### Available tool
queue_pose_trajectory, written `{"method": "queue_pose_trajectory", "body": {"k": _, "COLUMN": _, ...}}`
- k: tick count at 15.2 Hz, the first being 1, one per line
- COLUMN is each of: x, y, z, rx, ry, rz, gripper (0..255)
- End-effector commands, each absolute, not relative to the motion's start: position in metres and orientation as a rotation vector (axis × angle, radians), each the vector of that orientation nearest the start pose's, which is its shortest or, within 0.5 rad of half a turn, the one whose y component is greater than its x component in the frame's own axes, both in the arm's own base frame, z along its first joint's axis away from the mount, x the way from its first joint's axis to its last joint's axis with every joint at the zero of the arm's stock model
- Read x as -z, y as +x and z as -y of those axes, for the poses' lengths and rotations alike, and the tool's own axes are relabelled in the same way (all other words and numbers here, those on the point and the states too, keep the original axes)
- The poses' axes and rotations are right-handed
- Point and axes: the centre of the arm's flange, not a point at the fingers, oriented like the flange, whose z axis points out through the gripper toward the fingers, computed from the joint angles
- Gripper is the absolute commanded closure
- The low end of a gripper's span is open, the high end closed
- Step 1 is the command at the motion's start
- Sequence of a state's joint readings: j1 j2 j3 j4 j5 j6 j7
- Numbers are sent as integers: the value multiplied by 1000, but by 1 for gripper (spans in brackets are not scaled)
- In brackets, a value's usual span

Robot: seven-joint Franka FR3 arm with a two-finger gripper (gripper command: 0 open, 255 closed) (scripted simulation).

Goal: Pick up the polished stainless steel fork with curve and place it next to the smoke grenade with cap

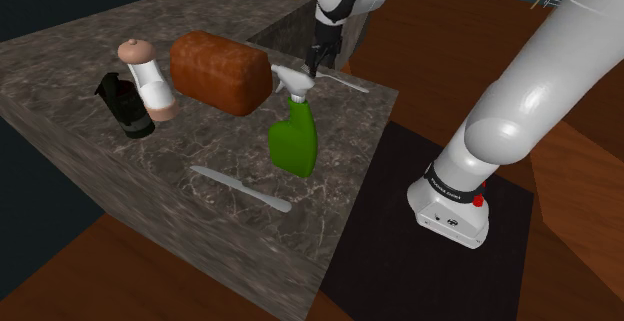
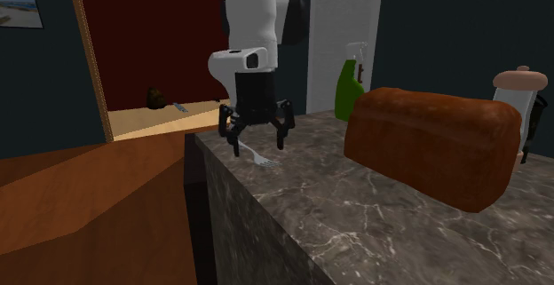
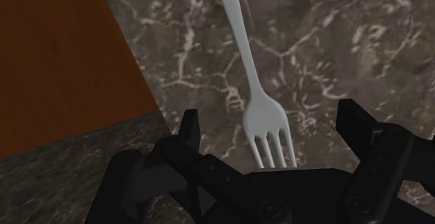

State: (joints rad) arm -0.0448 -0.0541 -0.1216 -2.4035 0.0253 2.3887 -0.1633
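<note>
Spread wide, the black gripper (image 3: 272, 135) hangs over the tine end of the pale metal fork (image 3: 245, 62), its two fingers standing either side of the head and touching neither edge, so nothing is held yet. The fork lies flat on the marbled counter (image 1: 210, 149), close to one of its corners, tines toward the hand and handle running away from it. The straddle across the fork's width looks chosen so that closing would pinch the narrow neck rather than the long handle (a judgement, not a thing seen). Its destination, the dark smoke grenade (image 1: 125, 109), stands well apart toward the shoulder view's left, just beside a pale grinder (image 1: 150, 79), with a brown loaf (image 1: 220, 69) and a green spray bottle (image 1: 293, 134) between it and the fork. The handle's end runs out of the wrist view, the grinder covers part of the grenade, whose cap is hard to make out, and whether the fingertips touch the stone cannot be told.
</note>
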Motion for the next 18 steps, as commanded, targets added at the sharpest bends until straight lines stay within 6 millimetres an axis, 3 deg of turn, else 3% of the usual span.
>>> {"method": "queue_pose_trajectory", "body": {"k": 1, "x": -331, "y": 482, "z": 81, "rx": 67, "ry": -3123, "rz": -33, "gripper": 0}}
{"method": "queue_pose_trajectory", "body": {"k": 9, "x": -331, "y": 482, "z": 81, "rx": 67, "ry": -3123, "rz": -33, "gripper": 0}}
{"method": "queue_pose_trajectory", "body": {"k": 10, "x": -331, "y": 482, "z": 81, "rx": 67, "ry": -3123, "rz": -33, "gripper": 255}}
{"method": "queue_pose_trajectory", "body": {"k": 18, "x": -330, "y": 483, "z": 80, "rx": 67, "ry": -3123, "rz": -33, "gripper": 255}}
